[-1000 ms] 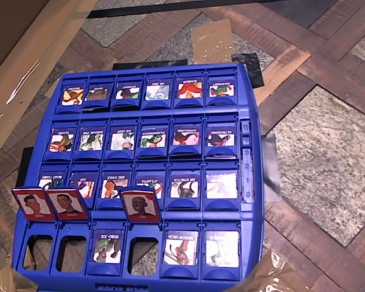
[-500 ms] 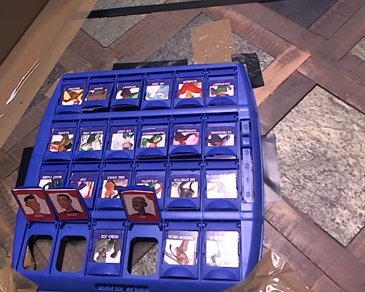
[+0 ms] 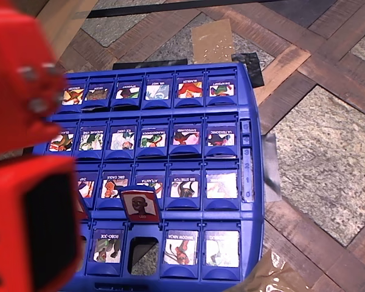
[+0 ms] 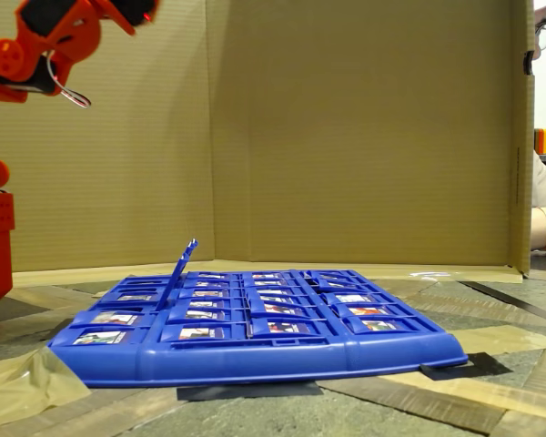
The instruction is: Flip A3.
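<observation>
Standing up in near row, A3 (image 3: 139, 204) looks light, stiff plastic, hinged at base; nudge top edge. Gripper state? can't tell, arm (image 4: 45, 41) up high left.

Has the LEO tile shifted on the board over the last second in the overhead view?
No. The LEO tile stands upright at the same spot, just above the empty slot of the blue board.

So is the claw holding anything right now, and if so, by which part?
It cannot be told: the orange arm is raised high above the blue board, its claw out of frame. The LEO tile stands untouched.
</observation>
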